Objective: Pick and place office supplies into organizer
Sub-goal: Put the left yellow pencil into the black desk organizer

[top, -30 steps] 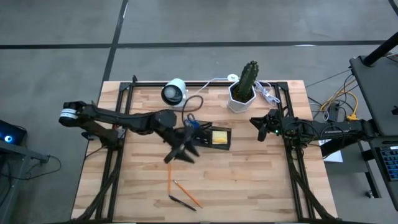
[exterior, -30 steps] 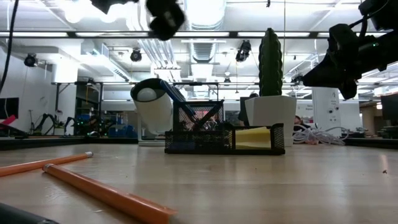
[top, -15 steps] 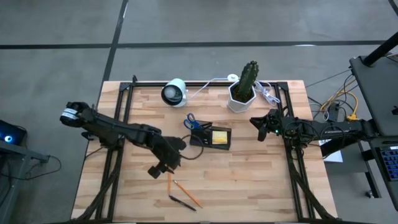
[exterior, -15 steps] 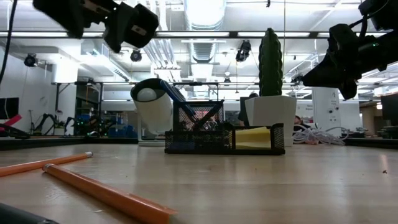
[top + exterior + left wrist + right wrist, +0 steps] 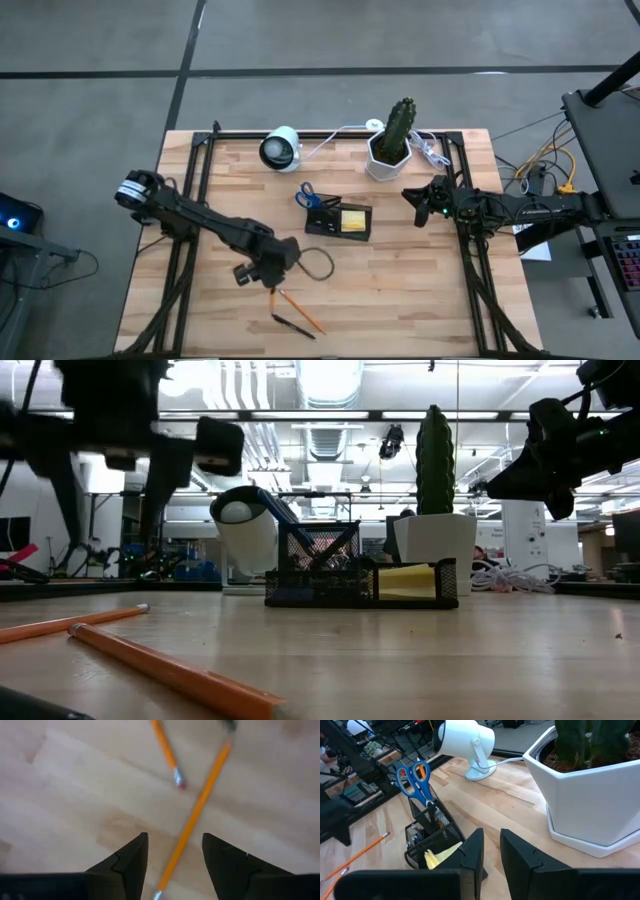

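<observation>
Moving: left claw (image 5: 272,283) swung from the organizer (image 5: 339,220) toward the surface's front edge.
Claw: open, empty, over a pencil (image 5: 192,819).
Next: probably a pencil pickup.

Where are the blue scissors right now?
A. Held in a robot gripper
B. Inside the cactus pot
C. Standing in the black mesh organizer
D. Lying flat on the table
C: the blue-handled scissors stand handles-up in the black mesh organizer, and no gripper holds them.
</observation>
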{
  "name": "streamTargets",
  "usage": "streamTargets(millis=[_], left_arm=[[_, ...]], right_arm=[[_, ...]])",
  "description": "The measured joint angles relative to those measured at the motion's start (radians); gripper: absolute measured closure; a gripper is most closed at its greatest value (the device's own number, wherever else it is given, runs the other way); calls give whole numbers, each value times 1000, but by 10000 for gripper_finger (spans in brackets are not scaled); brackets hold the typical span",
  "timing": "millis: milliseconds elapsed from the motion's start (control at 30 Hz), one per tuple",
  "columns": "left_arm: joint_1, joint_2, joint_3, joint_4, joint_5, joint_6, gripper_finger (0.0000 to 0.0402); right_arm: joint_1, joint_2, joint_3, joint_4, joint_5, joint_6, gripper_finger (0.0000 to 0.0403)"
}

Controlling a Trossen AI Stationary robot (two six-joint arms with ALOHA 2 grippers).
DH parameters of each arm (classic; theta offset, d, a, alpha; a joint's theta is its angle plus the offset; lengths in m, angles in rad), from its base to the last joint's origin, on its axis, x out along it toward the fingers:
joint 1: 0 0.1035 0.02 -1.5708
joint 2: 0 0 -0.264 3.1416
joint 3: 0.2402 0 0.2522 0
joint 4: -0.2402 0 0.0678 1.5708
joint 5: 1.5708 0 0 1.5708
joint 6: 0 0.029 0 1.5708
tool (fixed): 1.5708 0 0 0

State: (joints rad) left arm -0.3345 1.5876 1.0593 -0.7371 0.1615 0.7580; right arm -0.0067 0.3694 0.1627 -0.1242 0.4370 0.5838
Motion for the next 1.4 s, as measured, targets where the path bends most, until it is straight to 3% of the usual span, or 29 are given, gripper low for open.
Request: streamTargets(millis=[167, 767, 1000, 1400], left_arm=[[-7, 42, -6, -6, -52, 116, 230], [-8, 127, -19, 19, -45, 125, 230], [-9, 129, -23, 30, -45, 246, 231], [-8, 138, -57, 56, -42, 251, 231]], right_arm=[[0, 0, 0, 0, 0, 4, 349], [0, 8, 0, -21, 8, 9, 349], [0, 8, 0, -21, 8, 12, 349], [0, 7, 0, -21, 8, 11, 349]])
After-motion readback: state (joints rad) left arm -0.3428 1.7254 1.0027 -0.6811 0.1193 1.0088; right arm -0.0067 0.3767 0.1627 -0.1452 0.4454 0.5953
